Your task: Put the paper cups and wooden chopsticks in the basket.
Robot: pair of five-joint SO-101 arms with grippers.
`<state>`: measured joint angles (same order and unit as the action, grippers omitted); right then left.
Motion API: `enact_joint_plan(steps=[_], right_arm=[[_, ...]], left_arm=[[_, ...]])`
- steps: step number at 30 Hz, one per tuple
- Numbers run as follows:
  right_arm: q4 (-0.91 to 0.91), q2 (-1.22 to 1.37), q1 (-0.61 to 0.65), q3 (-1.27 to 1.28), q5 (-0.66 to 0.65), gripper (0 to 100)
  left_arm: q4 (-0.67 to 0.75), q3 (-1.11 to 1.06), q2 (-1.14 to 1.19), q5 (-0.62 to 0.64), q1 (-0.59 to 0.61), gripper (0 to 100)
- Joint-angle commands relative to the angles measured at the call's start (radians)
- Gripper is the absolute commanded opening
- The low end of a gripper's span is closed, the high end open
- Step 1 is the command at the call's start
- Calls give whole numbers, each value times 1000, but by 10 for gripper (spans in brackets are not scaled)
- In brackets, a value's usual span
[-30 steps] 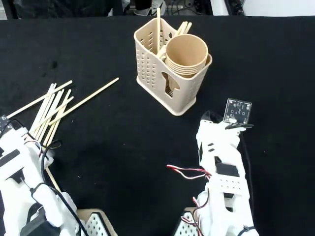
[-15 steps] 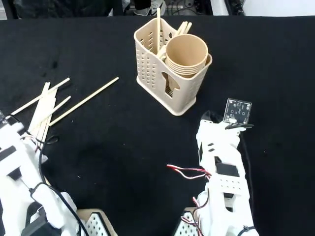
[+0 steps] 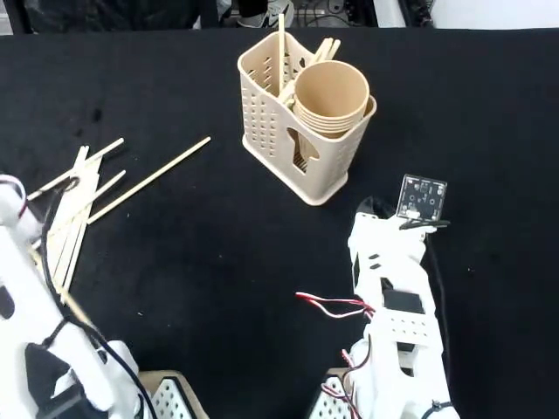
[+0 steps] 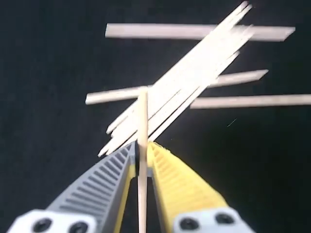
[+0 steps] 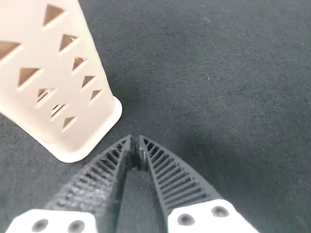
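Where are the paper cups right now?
High view: the paper cups sit stacked inside the basket at the far centre of the table, beside the chopsticks already in it.

Even, diffuse light falls from above. High view: the matte black tabletop [image 3: 218, 262] takes almost no shadow, and the white left arm [image 3: 26, 305] is nearly washed out. Left wrist view: loose chopsticks [image 4: 194, 68] and the held chopstick [image 4: 142, 145] glare pale. Right wrist view: a soft shadow lies along the foot of the basket [image 5: 48, 73].
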<state>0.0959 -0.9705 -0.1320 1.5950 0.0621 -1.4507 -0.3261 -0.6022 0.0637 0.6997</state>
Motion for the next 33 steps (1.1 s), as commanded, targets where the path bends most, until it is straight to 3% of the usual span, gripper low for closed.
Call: enact_joint_plan(steps=[1,6,10,15,18,20,27,33], right_arm=[[-17,-22,9,-4,-5,15],[-17,-22,9,-4,-5,15],[-17,-22,9,-4,-5,15],[-17,-22,9,-4,-5,15],[-17,-22,9,-4,-5,15],[-17,-22,9,-4,-5,15],[-17,-22,9,-4,-8,15],[-17,-22,9,-4,-38,14]], left_arm=[[5,186,-146,152,-81,29],[238,143,-440,269,-213,29],[678,-84,-644,290,-315,29],[1329,-404,-681,284,-456,29],[1553,-467,-629,284,-558,30],[1591,-450,-568,275,-657,30],[1594,-283,-227,48,-908,30],[1597,-189,-11,2,-970,30]])
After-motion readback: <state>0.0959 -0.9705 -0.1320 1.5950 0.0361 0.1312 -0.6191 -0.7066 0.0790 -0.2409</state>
